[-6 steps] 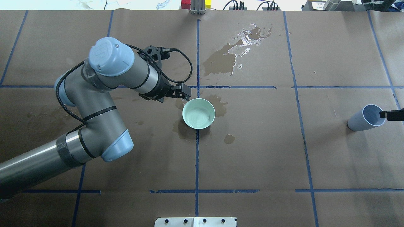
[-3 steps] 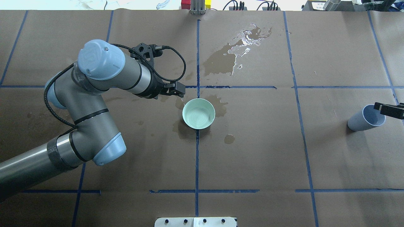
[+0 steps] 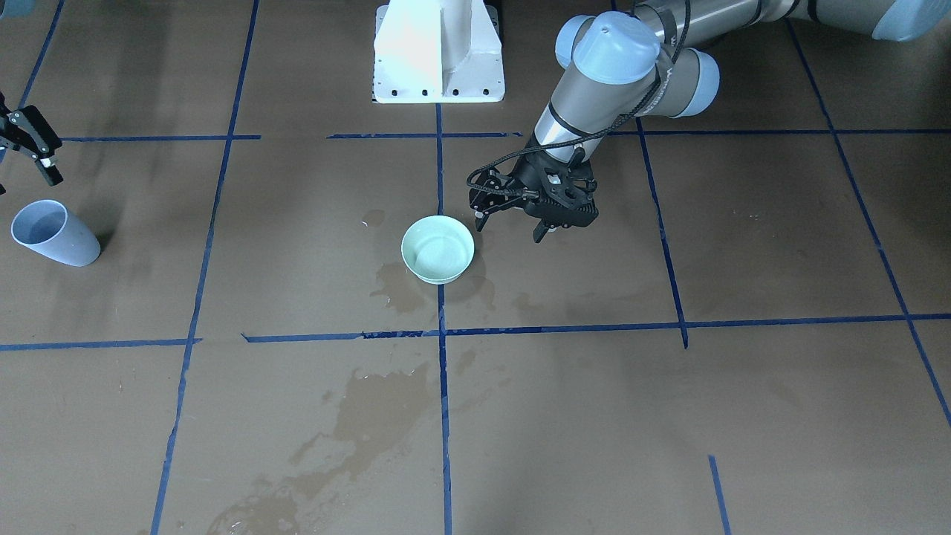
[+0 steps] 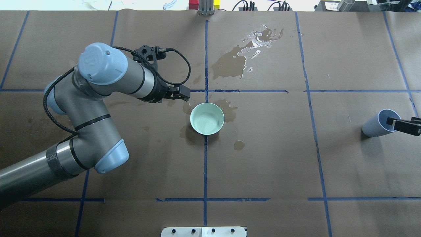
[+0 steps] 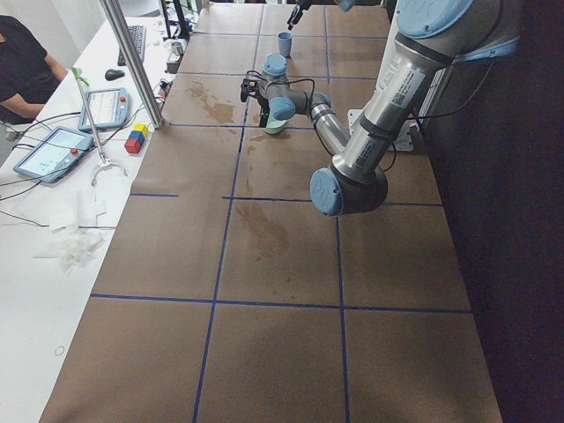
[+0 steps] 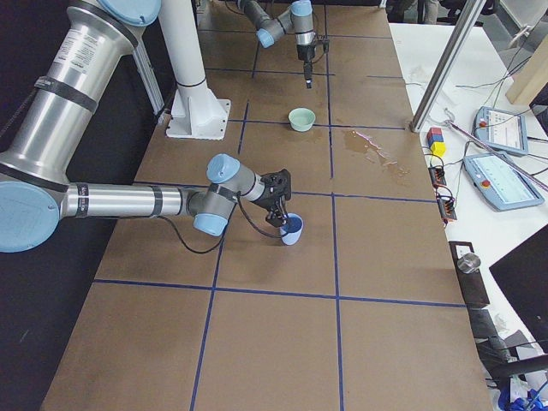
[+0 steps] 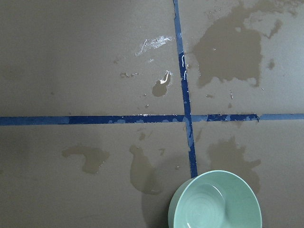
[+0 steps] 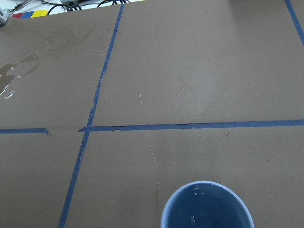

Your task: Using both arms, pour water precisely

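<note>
A mint-green bowl [image 4: 207, 118] stands at the table's middle and holds clear water [image 7: 209, 199], which shows only as faint glints. My left gripper [image 4: 185, 95] is open and empty, just left of the bowl and slightly beyond it, not touching; the front-facing view shows it too [image 3: 509, 229]. A pale blue cup [image 4: 375, 128] stands upright at the far right. My right gripper [image 4: 399, 125] hovers over the cup's rim with its jaws apart, holding nothing. The right wrist view looks down into the cup [image 8: 206, 206], where a few small glints show.
Dark wet stains [image 4: 230, 64] mark the brown paper beyond the bowl, with smaller ones around the bowl [image 4: 239, 144]. The white pedestal [image 3: 438, 52] stands at the robot's side. Coloured blocks [image 4: 194, 5] and cables lie past the far edge.
My left arm has drawn back leftward, moving its gripper away from the bowl's rim. My right gripper has shifted slightly over the cup's rim. Bowl and cup have not moved.
</note>
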### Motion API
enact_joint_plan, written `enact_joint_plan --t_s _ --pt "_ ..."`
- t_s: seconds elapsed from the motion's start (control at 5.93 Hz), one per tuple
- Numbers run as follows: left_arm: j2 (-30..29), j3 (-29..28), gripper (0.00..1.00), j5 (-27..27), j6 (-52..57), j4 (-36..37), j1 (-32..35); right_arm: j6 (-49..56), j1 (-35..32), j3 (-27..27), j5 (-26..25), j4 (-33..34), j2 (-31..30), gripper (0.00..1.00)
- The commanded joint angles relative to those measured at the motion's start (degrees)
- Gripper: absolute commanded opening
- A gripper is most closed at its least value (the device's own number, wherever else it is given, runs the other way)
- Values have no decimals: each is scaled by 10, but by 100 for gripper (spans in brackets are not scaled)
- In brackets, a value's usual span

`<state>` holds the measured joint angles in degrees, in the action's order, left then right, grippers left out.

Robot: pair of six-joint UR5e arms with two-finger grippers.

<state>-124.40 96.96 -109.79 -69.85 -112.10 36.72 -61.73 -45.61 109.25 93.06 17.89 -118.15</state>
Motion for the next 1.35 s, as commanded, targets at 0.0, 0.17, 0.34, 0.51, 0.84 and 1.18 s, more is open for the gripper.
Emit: enact_joint_plan --t_s 0.0,0.17,0.34,0.51,0.84,1.18 --pt "0 4 100 14 -1 0 -1 0 93 -2 -146 -12 -19 95" --pt "0 4 100 14 0 0 -1 -3 146 -7 -228 -12 -30 98" --pt "1 4 100 15 0 0 0 -8 162 -9 -261 -21 -37 98" --pt "2 4 100 15 0 0 0 -22 222 -32 -354 -23 -38 99" --pt "6 5 100 15 1 0 0 -93 300 -57 -480 -24 -37 100" --pt "8 12 100 16 0 0 0 -126 358 -95 -580 -24 -22 100"
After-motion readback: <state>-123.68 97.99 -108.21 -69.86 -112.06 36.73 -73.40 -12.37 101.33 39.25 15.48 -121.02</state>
